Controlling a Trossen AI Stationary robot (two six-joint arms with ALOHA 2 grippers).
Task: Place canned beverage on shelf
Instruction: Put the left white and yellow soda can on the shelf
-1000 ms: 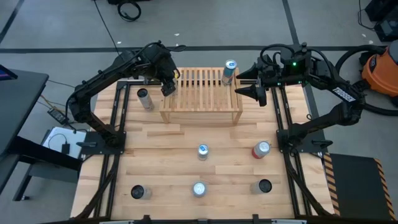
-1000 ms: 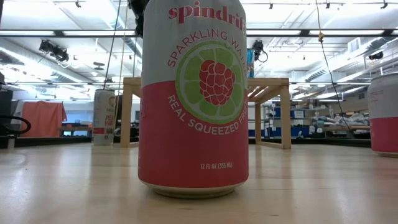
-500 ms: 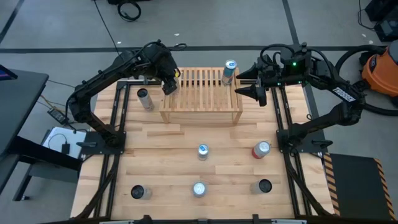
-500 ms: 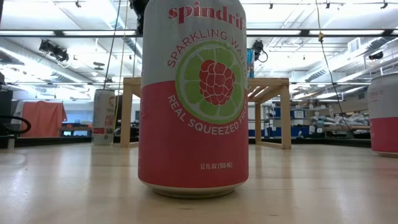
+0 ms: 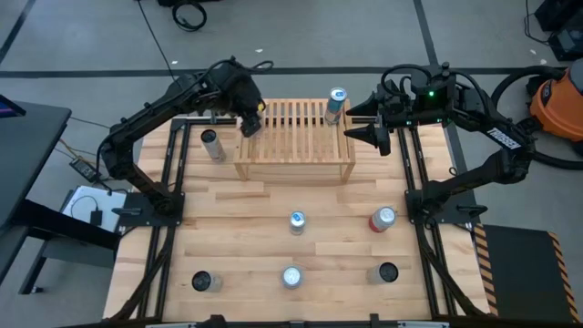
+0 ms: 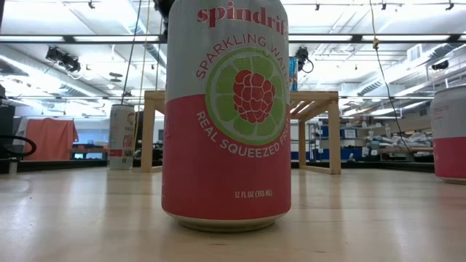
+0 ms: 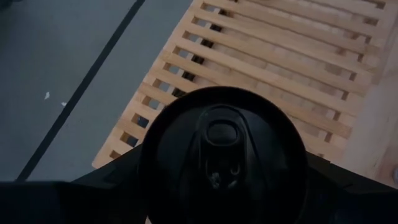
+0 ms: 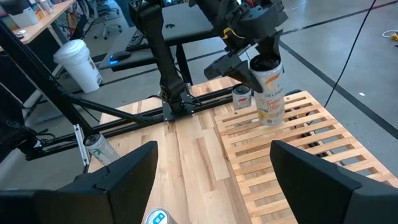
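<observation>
Nearest the low camera, the pink raspberry can (image 6: 226, 116) fills the middle of the frame, untouched; another pink can (image 6: 450, 135) sits at the right edge and a pale can (image 6: 121, 137) stands at left beside the shelf leg. None of these has moved in the last second.

From above, the lower half of the frame holds loose cans: two dark-topped ones (image 5: 201, 281) (image 5: 387, 271), two silver ones (image 5: 291, 276) (image 5: 297, 220) and a red one (image 5: 383, 219), all well apart on the table (image 5: 237, 237).

What has changed is up at the shelf (image 5: 293, 137) in the upper middle. My left gripper (image 5: 250, 121) has crept further in over the shelf's left end since a second ago, carrying the canned beverage (image 8: 268, 93); its fingers pinch the can near its top. In the right wrist view the can hangs upright just above the slats, and I cannot tell whether its base touches them yet. The left wrist view looks straight down on the can's dark lid (image 7: 222, 155) with slats behind it.

I judge the placing nearly done: lower, then release.

A blue-topped can (image 5: 336, 105) already stands at the shelf's right end. The right gripper (image 5: 362, 134) waits beside it, fingers spread and empty
</observation>
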